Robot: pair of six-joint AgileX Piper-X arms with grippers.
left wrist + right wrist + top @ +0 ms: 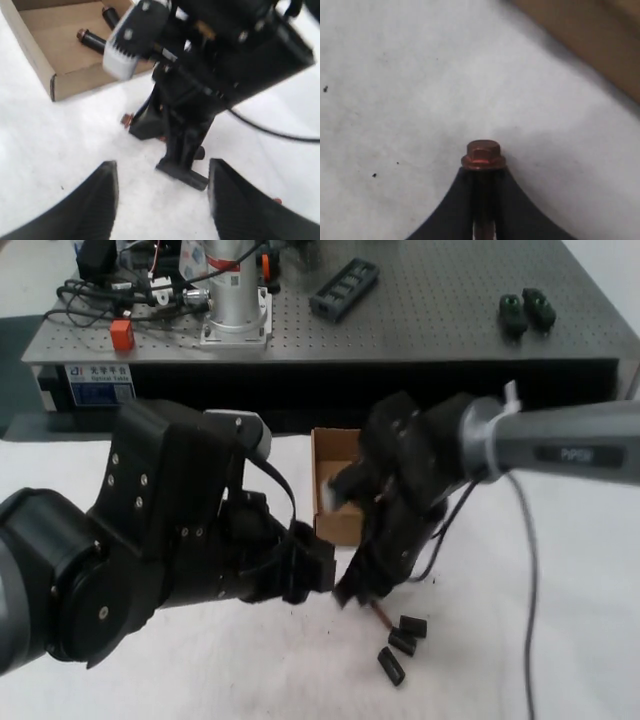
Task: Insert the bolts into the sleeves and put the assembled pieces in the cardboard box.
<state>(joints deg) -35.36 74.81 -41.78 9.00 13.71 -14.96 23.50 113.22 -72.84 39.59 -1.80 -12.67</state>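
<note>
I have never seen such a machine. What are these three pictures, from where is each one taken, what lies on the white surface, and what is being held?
You see two robot arms, each ending in a gripper with two fingers. The high view looks down on them from behind. The other two pictures come from small cameras on the arms' wrists. On the white surface stands a brown cardboard box. Nearer the camera lie three short black sleeves. The left wrist view shows two black assembled pieces with copper heads inside the box. The left gripper is open and holds nothing. The right gripper is shut on a copper-coloured bolt with a hexagonal head.
</note>
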